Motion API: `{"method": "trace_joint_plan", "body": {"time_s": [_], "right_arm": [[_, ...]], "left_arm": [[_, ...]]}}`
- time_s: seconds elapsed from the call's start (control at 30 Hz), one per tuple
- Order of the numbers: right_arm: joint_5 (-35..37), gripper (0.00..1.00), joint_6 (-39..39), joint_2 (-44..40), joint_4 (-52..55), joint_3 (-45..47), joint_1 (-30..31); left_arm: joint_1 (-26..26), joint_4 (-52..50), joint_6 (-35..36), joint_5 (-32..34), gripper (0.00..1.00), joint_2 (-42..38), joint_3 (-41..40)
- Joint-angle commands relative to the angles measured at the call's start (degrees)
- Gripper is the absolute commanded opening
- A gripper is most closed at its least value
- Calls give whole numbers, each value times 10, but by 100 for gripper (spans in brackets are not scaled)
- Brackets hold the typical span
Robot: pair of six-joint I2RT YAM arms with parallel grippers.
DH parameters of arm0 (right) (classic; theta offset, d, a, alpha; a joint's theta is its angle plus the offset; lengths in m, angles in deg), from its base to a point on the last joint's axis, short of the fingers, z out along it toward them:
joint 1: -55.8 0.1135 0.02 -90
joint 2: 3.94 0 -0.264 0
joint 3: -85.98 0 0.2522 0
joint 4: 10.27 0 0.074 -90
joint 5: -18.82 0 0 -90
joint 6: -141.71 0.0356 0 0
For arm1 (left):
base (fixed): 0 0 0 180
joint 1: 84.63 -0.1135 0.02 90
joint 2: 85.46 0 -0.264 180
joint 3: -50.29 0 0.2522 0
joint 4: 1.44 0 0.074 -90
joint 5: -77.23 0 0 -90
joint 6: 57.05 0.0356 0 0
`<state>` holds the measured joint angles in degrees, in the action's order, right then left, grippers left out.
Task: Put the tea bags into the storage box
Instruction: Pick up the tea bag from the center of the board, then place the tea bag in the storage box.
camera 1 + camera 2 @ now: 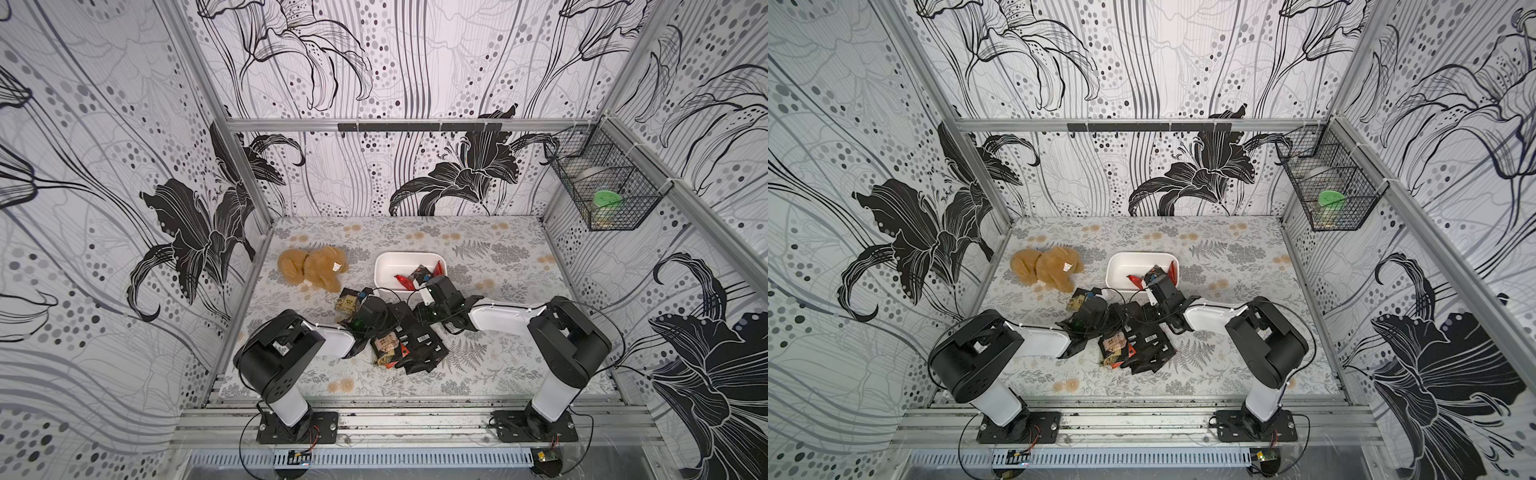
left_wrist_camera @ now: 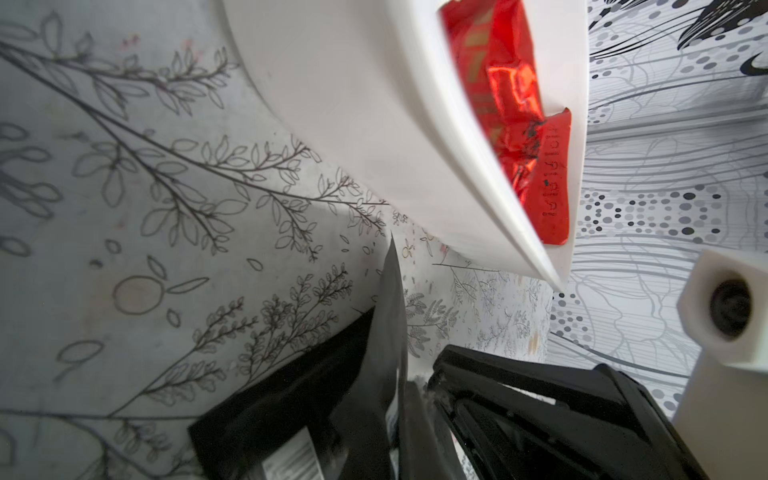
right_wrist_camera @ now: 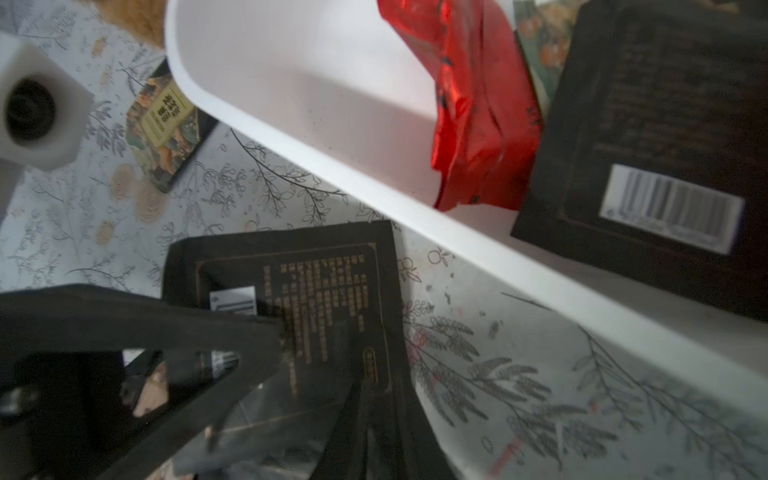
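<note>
now l tool (image 2: 409, 390) pinches black tea bag (image 2: 386, 316) – near storage box (image 2: 353, 104)

Arms (image 1: 569, 345): blk joints, wht links (image 1: 503, 318), blk fingers (image 3: 145, 320), bolted blk base plates (image 1: 297, 428), thin cables (image 1: 241, 440)

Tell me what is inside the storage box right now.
Red tea bags and a black one lie at its right end; the rest of the storage box is bare. The right arm hides the near corner.
</note>
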<state>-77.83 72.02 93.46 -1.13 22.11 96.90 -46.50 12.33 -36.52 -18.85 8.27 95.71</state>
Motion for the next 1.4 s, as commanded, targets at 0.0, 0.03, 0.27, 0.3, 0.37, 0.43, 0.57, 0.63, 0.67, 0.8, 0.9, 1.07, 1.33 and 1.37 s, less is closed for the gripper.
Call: {"method": "trace_joint_plan", "body": {"time_s": [0.0,0.03,0.27,0.3,0.37,0.43,0.57,0.63,0.67,0.8,0.9,1.07,1.33,1.37], "right_arm": [[53,20,7,-66,-57,42,2],[73,21,7,-91,-70,59,2],[256,38,47,-236,-98,160,-2],[274,40,56,-244,-95,165,-3],[295,44,76,-256,-85,172,-11],[321,46,86,-263,-82,176,-15],[319,50,92,-279,-97,189,-20],[304,50,91,-289,-112,201,-24],[301,50,92,-295,-116,206,-26],[269,51,91,-332,-156,241,-27],[268,50,88,-355,-170,260,-27],[295,50,97,-363,-154,262,-27],[281,50,87,-376,-181,276,-27],[275,50,86,-374,-184,275,-27]], "left_arm": [[2,-42,38,21,0,-34,10],[2,-54,45,23,0,-45,8],[3,-218,113,81,0,-149,34],[4,-247,123,94,0,-162,43],[5,-313,148,127,0,-187,71],[6,-363,171,154,0,-201,104],[6,-424,207,185,0,-183,193],[7,-431,218,181,0,-154,242],[9,-429,220,176,0,-135,268],[26,-423,233,171,0,-44,379],[29,-419,231,165,0,30,457],[29,-426,234,167,0,133,558],[25,-453,257,177,5,217,617],[23,-451,258,171,6,220,615]]}}
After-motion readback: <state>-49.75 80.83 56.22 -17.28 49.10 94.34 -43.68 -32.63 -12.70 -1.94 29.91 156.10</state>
